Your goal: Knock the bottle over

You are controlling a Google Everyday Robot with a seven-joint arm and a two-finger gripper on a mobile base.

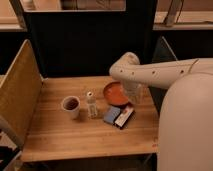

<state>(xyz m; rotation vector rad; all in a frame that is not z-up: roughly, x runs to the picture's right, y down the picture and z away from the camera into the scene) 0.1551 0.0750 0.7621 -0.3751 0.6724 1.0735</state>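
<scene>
The bottle (91, 104) is small, slim and clear with a white cap. It stands upright on the wooden table (75, 135), just right of a white cup with dark contents (71, 105). My gripper (134, 95) hangs from the white arm over the right edge of an orange bowl (115, 93), well to the right of the bottle and not touching it.
A blue packet (112, 115) and a white packet with dark edges lie in front of the bowl. A tall wooden panel (17, 95) borders the table's left side. A dark wall stands behind, and my white body (187, 130) fills the right.
</scene>
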